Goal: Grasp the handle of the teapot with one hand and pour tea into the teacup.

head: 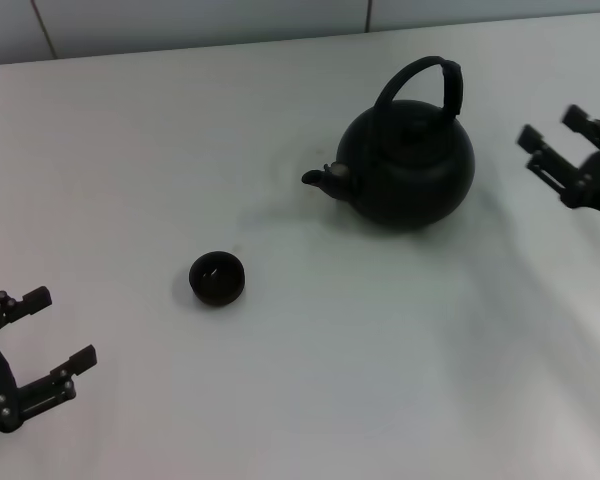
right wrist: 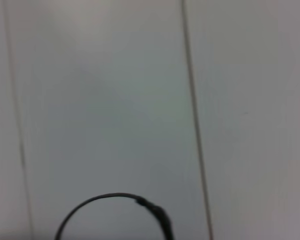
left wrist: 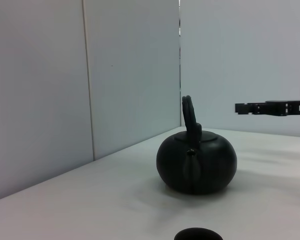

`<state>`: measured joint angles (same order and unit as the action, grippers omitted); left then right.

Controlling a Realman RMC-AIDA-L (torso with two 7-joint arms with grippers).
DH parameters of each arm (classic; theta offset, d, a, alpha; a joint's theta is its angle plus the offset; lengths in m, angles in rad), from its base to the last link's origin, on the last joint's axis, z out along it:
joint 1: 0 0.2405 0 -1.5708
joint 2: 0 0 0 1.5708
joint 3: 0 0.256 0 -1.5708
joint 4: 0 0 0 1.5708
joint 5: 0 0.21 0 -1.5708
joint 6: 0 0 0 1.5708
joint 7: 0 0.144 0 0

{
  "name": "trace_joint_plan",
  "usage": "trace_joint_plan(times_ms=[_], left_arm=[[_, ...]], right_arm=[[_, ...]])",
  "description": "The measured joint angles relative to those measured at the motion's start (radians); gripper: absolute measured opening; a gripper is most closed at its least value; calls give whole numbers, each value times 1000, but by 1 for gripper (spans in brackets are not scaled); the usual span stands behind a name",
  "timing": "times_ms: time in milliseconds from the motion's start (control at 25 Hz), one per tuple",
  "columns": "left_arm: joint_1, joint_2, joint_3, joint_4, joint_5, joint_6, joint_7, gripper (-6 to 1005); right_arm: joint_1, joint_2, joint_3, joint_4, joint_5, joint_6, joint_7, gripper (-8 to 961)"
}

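On the white table [head: 310,380], the round black matt teapot [head: 410,170] stands upright, lid on, its arched black handle [head: 420,85] raised over the body. Spout [head: 325,180] points toward the robot's left and slightly toward the robot; the spout-to-body axis runs roughly across the table, and the handle arch follows about the same line. The small black round teacup [head: 217,278] sits upright, well apart from the teapot on the spout side and nearer the robot. Whether it holds tea cannot be told.

The right gripper [head: 560,150] hangs just beyond the teapot on the side away from the spout, fingers apart, gripping nothing. The left gripper [head: 45,335] is beyond the teacup from the teapot, near the table's front, fingers apart, idle.

Judgement: the scene fits either an approach to the handle or a withdrawal after setting the teapot down. Any grasp would need the right gripper to close across the handle's top, clear of the lid
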<state>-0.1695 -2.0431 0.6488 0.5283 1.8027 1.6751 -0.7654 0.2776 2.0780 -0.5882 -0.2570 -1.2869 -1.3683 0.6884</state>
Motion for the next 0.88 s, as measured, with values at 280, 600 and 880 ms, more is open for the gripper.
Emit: trace_joint_plan(times_ms=[280, 600, 880], left_arm=[[-8, 1, 2, 0, 1, 0, 0, 808], [-37, 6, 2, -5, 13, 0, -3, 808], [-116, 25, 4, 29, 107, -4, -78, 808]], right_arm=[[-6, -2, 2, 5, -25, -39, 5, 687], [63, -56, 0, -103, -465, -255, 180, 686], [194, -73, 2, -216, -830, -232, 301, 686]])
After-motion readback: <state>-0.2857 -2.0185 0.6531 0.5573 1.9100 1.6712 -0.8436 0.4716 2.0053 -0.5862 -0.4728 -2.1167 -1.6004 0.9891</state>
